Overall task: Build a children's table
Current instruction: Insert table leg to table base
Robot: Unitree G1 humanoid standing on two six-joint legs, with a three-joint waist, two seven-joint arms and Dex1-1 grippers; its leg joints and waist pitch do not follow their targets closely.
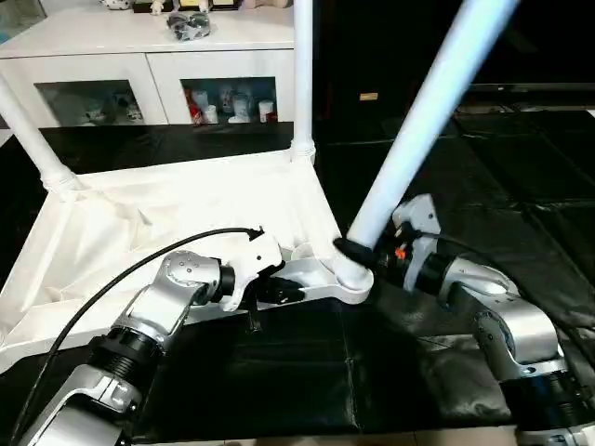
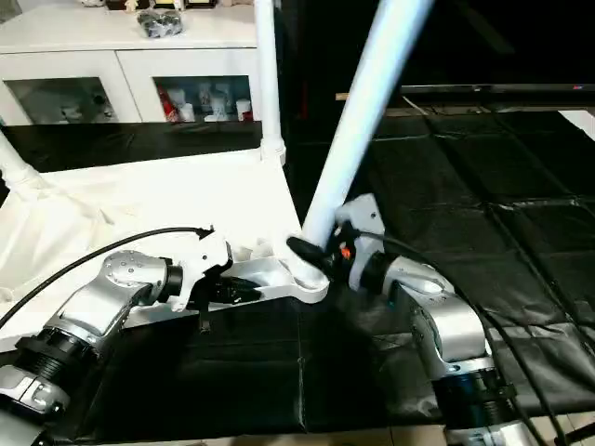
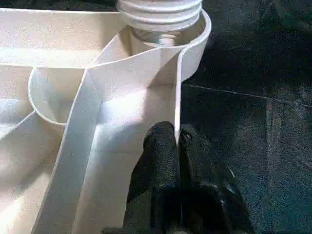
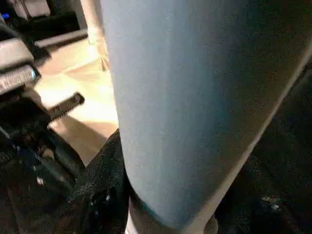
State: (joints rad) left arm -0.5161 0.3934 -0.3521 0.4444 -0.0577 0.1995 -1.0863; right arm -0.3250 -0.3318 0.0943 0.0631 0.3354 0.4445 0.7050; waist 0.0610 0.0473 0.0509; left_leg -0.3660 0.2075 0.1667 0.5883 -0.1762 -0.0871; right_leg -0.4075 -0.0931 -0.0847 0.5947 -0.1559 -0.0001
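Watching the near corner, I judge the worst risk is cross-threading: the leg leans well off upright while its lower end sits at the socket, so if I twist it at this tilt the thread could bind or jump out. My right claw grips that leg just above the socket, fingers around the tube. A slip there would let the long tube swing over to the right.

My left claw is pinched shut on the thin rim wall of the top, one finger on each side, just beside the same corner. That hold is narrow; if the leg levers hard, I think the rim could slide out of the pinch and the whole top would shift on the black mat.

It lies upside down on that mat, all white, ribs showing and curved webs running to the round socket, where a threaded collar is visible. Two further legs already stand in the far corners, one upright, one leaning left.
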